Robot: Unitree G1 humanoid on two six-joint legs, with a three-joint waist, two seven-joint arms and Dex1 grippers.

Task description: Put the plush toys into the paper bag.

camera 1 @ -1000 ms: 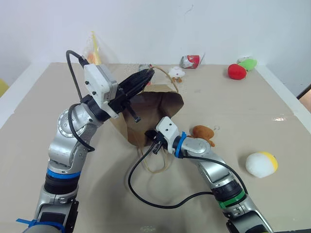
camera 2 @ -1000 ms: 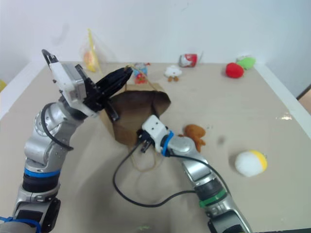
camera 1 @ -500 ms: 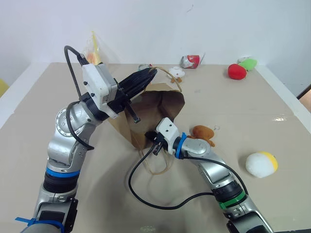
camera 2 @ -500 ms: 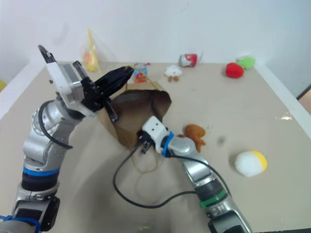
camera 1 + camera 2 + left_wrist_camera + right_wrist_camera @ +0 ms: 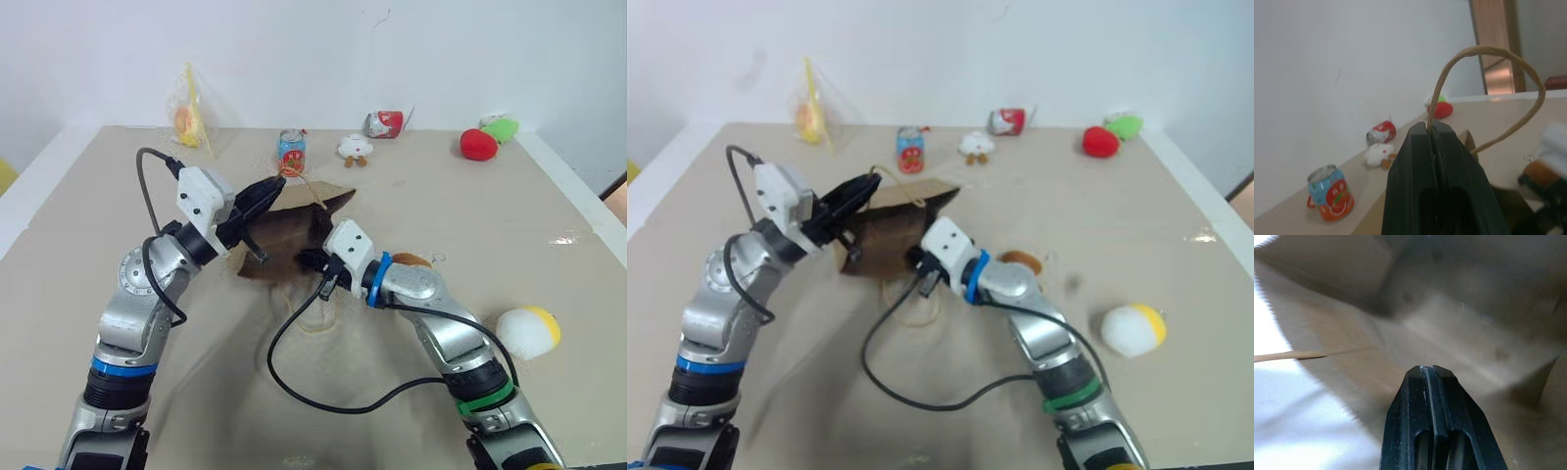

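Note:
The brown paper bag [image 5: 282, 238] lies low on the table with its mouth toward my right arm. My left gripper [image 5: 271, 188] is shut on the bag's upper cord handle [image 5: 1488, 49], which loops out above the fingertips [image 5: 1420, 134]. My right gripper [image 5: 305, 259] is shut, its tips poked into the bag's mouth over the inner paper [image 5: 1449, 318]; I see nothing pinched between them. The brown bear-like plush toy [image 5: 412, 261] lies just behind my right forearm, partly hidden. Far to the right rests the white ball plush with a yellow patch [image 5: 527, 331].
Along the back edge stand a blue can [image 5: 292, 152], a small white plush with brown feet [image 5: 355, 148], a tipped can [image 5: 382, 123], red [image 5: 477, 144] and green [image 5: 501, 128] plushes, and a plastic bag [image 5: 188, 113]. The second handle loop [image 5: 315, 319] and a black cable [image 5: 294, 377] lie in front.
My left gripper has sunk with the handle, so the bag now stands much lower and flatter. My right gripper has risen to the bag's mouth. The blue can behind is now uncovered.

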